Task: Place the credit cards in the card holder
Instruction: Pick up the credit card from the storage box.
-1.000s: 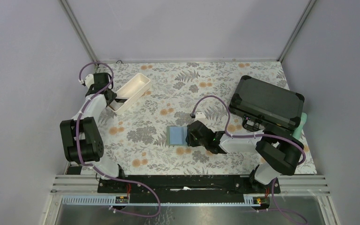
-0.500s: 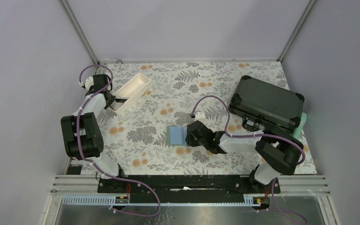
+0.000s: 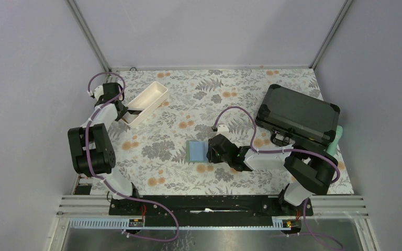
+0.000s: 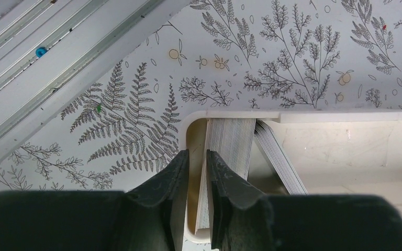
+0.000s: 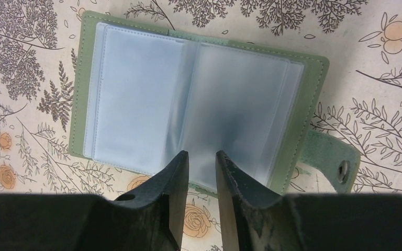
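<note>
From the top view, the left arm is reaching to the far left of the flowered table [image 3: 188, 104], and the left gripper [image 3: 126, 112] is sitting at the near end of the white tray [image 3: 154, 94]. The card holder [image 3: 197, 151] is lying open near the middle of the table, pale blue side up. The right gripper [image 3: 209, 151] is meeting its right edge. A black case [image 3: 298, 115] is resting far right, well apart from both.

In the left wrist view, the credit cards [image 4: 233, 144] are standing on edge in the tray's [image 4: 303, 116] end. One pack is upright against the end wall and a second pack is leaning beside it. The left gripper [image 4: 196, 162] is showing only a narrow slit, with the end wall and the first card edges lying in it. I cannot tell whether the jaws are pinching anything.

In the right wrist view, the card holder [image 5: 86, 78] is lying spread flat, sage-green border around translucent pockets [image 5: 131, 94], its snap strap [image 5: 340, 167] sticking out to the right. The right gripper [image 5: 199, 162] is narrowed to a slit over the near edge of the pockets. It is not nipping any leaf there.
</note>
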Robot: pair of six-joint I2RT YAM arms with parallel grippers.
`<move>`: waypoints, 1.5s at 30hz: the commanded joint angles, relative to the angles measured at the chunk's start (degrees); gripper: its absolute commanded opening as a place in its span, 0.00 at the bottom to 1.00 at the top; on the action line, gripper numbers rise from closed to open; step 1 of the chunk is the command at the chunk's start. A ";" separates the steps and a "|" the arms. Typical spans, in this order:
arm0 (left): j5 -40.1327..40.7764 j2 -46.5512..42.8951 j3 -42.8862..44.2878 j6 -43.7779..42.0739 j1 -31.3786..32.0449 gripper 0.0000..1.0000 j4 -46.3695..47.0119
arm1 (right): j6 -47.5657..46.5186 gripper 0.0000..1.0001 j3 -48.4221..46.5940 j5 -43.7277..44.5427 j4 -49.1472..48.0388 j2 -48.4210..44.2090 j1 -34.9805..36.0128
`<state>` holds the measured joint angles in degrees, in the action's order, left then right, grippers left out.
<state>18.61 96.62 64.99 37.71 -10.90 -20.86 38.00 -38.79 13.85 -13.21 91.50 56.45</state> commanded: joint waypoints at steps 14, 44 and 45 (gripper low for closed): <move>-1.56 2.14 2.63 -1.83 -0.40 0.18 1.01 | 0.44 0.33 -0.02 -1.30 3.11 1.90 -0.37; -0.42 -4.74 2.35 -2.17 -0.44 0.00 1.83 | 0.86 0.33 0.25 -1.54 3.11 1.50 -0.37; -0.44 -4.83 2.35 -2.19 -0.42 0.00 1.87 | 0.91 0.33 0.27 -1.54 3.11 1.54 -0.37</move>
<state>17.12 94.80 66.02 36.36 -10.94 -20.91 38.41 -38.89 13.82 -13.21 91.61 56.42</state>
